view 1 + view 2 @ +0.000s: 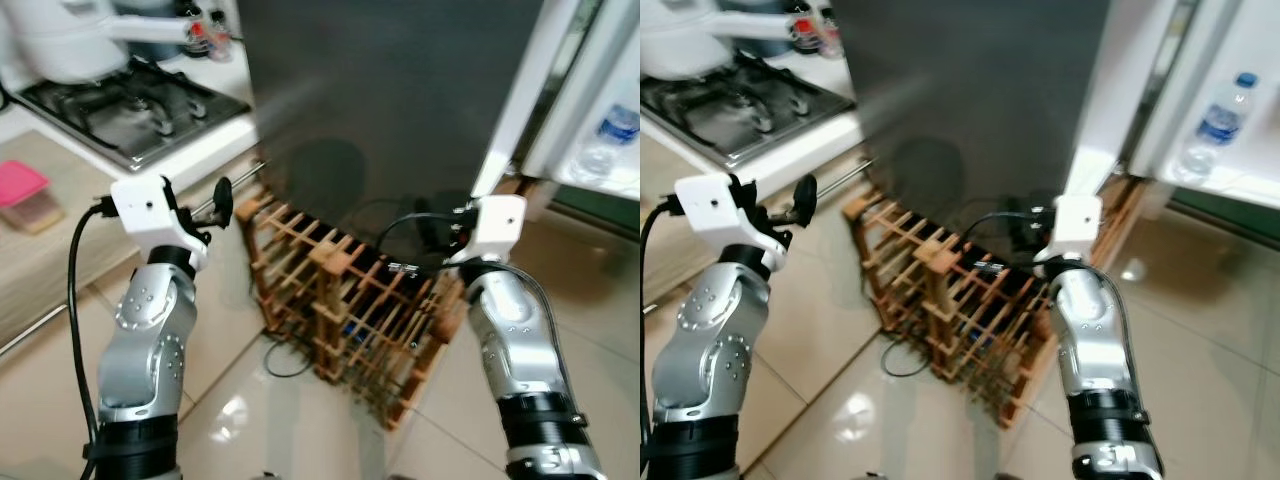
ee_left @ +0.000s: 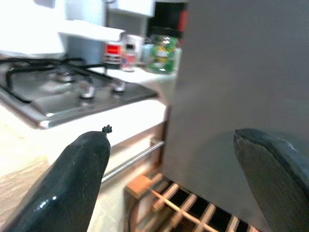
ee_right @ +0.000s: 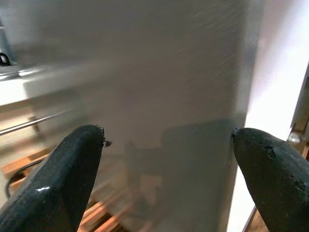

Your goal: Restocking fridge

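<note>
Stove (image 1: 130,110): far left, a gas hob set in a white counter, with a white pot (image 1: 75,40) on its far side.
Left arm: raised with the elbow bent, forearm upright, wrist tipped forward toward the fridge's side.
Left gripper (image 2: 178,169): fingers (image 2: 72,183) spread wide, holding nothing, near the counter's edge and above the rack's left end.
Wine rack (image 1: 345,310): a wooden lattice on the tiled floor (standing upright beside the fridge), its long axis running from far left to near right.
Fridge (image 1: 390,100): the dark grey side panel stands upright in the middle, close in front of the right gripper; its white door edge rises to the right.
Right arm: bent likewise, wrist level with the fridge's lower corner.
Right gripper (image 3: 169,169): fingers (image 3: 67,179) parted, empty, facing the grey panel.
Water bottle (image 1: 1210,135): far right, upright on a white door shelf.
</note>
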### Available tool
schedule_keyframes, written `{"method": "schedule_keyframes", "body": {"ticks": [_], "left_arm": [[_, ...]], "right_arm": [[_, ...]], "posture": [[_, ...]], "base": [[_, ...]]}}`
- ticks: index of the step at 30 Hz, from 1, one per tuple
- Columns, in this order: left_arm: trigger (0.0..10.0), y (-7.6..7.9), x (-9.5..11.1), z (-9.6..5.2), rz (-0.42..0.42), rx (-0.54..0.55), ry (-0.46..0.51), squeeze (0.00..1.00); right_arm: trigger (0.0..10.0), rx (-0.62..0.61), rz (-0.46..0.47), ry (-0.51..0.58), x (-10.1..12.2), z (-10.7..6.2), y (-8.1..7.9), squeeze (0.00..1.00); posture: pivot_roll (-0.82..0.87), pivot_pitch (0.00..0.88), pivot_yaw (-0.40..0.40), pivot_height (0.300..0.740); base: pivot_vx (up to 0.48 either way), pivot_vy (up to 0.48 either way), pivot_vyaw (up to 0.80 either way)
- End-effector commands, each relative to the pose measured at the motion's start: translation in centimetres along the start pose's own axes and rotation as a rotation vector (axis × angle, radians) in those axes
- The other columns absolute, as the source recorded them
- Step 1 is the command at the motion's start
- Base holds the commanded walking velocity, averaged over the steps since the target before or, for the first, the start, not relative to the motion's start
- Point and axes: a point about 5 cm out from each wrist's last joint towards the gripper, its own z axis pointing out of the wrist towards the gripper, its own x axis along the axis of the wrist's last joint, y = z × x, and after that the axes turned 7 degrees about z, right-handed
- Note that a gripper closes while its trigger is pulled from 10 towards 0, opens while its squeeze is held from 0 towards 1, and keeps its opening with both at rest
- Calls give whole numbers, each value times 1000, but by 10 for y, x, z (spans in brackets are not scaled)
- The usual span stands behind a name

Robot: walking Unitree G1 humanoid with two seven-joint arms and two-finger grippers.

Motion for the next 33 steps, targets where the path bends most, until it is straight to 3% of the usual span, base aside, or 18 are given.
{"method": "schedule_keyframes", "body": {"ticks": [1,5,15,19,33], "left_arm": [[10000,-1,2,0,22,7,6,0],[10000,-4,-1,1,54,30,-5,0],[10000,-4,-8,-2,36,47,-58,0],[10000,3,-12,1,55,59,-88,0],[10000,1,-10,3,79,103,-75,0]], "right_arm": [[10000,67,21,16,2,3,-17,200],[10000,74,28,17,0,2,-20,204],[10000,90,33,10,-3,-1,-24,212],[10000,103,30,13,-1,3,-29,212],[10000,128,25,9,1,5,-31,220]], "posture": [[-17,0,44,740],[-17,0,47,740],[-14,0,46,740],[-17,0,45,740],[-19,0,33,740]], "base": [[0,0,606],[0,0,606],[0,-51,605],[0,-480,587],[0,-480,560]]}}
